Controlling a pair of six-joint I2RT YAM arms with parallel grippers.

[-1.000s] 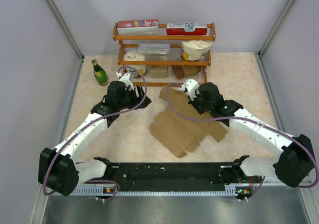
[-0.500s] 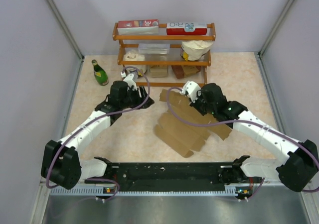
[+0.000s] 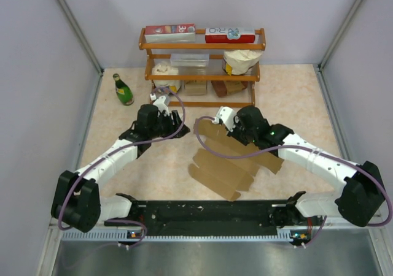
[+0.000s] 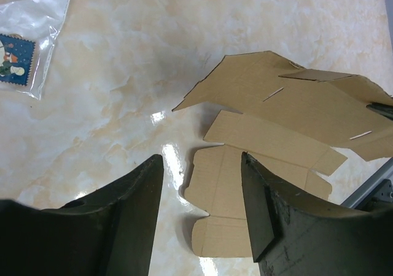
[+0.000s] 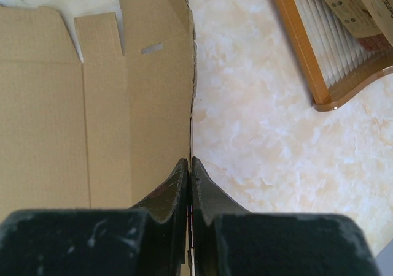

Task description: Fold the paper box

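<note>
Right pincer [image 5: 189, 165] is clamping paper box [image 3: 230, 159] edge | left pincer [image 4: 201, 165] is hanging apart | best: pinning lower-centre panel while creasing.

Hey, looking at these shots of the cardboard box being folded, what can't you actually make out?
1. Top view: where the right pincer grips the paper box, hidden under its own wrist.
2. Right wrist view: the box's full outline, cut off by the left and top edges.
3. Left wrist view: the box's near edge, behind the open left pincer; the plastic bag, cut by the left edge.
4. Top view: labels on the shelf, too small.
</note>
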